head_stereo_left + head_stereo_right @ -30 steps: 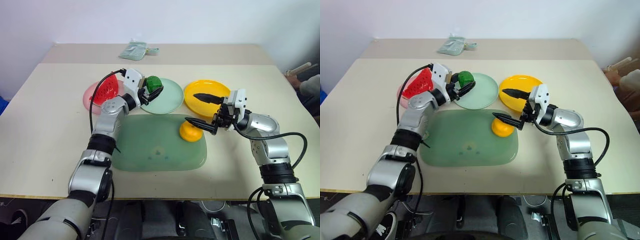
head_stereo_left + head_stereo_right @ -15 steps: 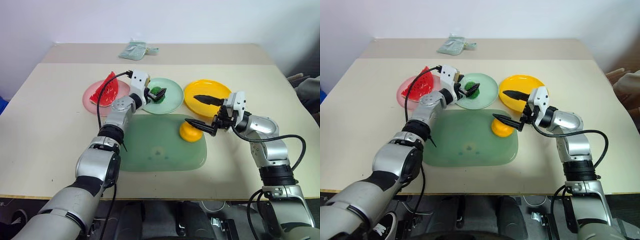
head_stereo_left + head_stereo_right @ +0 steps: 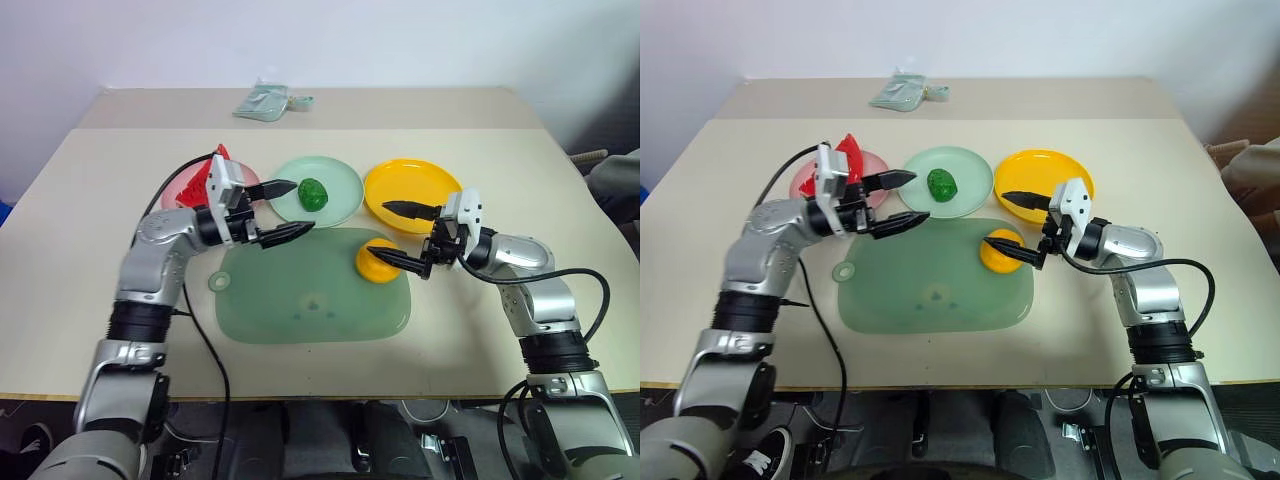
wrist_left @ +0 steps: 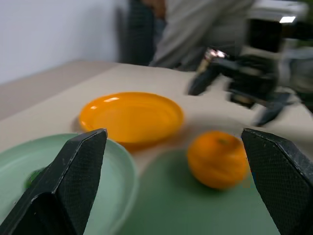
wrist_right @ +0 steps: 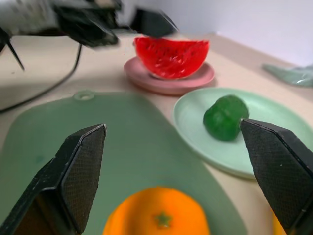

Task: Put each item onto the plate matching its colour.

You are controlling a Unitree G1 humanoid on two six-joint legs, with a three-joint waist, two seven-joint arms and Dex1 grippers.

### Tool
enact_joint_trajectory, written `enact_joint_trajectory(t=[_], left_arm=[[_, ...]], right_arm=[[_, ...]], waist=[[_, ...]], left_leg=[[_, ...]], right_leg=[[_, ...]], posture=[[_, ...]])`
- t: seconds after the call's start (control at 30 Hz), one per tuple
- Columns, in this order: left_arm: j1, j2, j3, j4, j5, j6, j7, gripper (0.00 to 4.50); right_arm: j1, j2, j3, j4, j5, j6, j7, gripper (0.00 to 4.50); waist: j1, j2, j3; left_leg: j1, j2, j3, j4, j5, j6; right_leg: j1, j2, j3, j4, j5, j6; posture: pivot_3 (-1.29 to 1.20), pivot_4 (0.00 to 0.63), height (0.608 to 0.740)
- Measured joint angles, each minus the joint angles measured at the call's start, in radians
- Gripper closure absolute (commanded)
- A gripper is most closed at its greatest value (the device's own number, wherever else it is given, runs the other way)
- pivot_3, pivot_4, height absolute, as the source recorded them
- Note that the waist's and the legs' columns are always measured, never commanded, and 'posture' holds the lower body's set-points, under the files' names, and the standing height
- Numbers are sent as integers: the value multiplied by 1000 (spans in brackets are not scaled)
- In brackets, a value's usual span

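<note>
Nearest the robot, a large translucent green cutting mat [image 3: 312, 290] with a handle hole is laid flat on the beige table [image 3: 80, 250]. A round orange toy fruit [image 3: 375, 261] is seated on the mat's far right corner, not yet on any plate. The right gripper [image 3: 398, 237] is held level over this orange with its two black fingers spread wide and nothing between them; one finger is placed just above the fruit and the other toward the yellow-orange plate, an arrangement judged to suit closing on the orange next. The left gripper [image 3: 283, 209] is held above the mat's far left corner, fingers fully apart and empty, pointing toward the pale mint-green round plastic plate [image 3: 340, 200]. Beyond the mat, three plates are set in a row. On the pink plate [image 3: 872, 166] the red watermelon wedge [image 5: 171, 56] is stood on its rind. On the mint-green plate the small bumpy dark-green vegetable [image 3: 313, 194] is rested near the centre. The yellow-orange round plate [image 3: 412, 193] is bare, so one item is judged to remain. At the far edge, a pale green packet [image 3: 264, 100] is left on the table.
</note>
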Motion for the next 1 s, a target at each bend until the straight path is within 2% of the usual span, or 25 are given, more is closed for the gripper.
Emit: enact_joint_trajectory(t=[0.23, 0.6, 0.9, 1.0], left_arm=[[199, 132, 8, -175, -61, 74, -78, 29], [310, 145, 45, -216, -73, 3, -78, 29], [316, 145, 46, -216, -73, -17, -81, 29], [316, 145, 46, -216, -73, -18, -80, 0]], right_arm=[[-17, -8, 31, 31, -35, 69, -16, 0], [-9, -49, 79, 44, -110, 110, -18, 0], [5, -51, 89, 38, -116, 175, -11, 0], [5, -52, 88, 31, -113, 201, -7, 762]], waist=[[-4, 0, 0], [-3, 0, 0], [-3, 0, 0], [-3, 0, 0]], left_leg=[[0, 0, 0, -1, 0, 0], [0, 0, 0, -1, 0, 0], [0, 0, 0, -1, 0, 0], [0, 0, 0, -1, 0, 0]], right_leg=[[-1, 0, 0, 0, 0, 0], [-1, 0, 0, -1, 0, 0], [-1, 0, 0, -1, 0, 0], [-1, 0, 0, -1, 0, 0]], posture=[[0, 150, 740], [0, 150, 740], [0, 150, 740], [0, 150, 740]])
